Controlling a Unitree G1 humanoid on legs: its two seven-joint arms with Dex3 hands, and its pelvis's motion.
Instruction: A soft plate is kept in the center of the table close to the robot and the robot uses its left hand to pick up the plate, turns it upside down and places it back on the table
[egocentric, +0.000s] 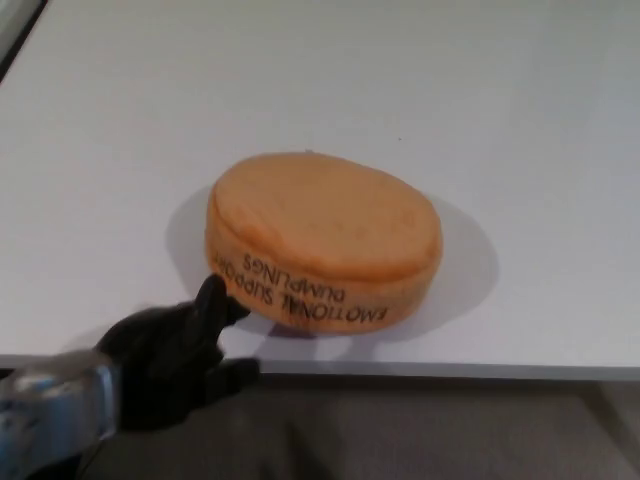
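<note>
The soft orange plate (322, 240) lies flat on the white table (120, 130), near the front edge, and the black lettering on its side wall reads upside down. My left hand (175, 350) is low at the front left, just off the table's edge. It is open and holds nothing. One black fingertip (212, 294) points up beside the plate's front left rim; whether it touches the rim I cannot tell. The silver wrist (50, 410) enters from the bottom left corner. My right hand does not show.
The table's front edge (420, 368) runs across the bottom of the view, with dark floor below it. A dark strip (15, 30) marks the table's far left corner.
</note>
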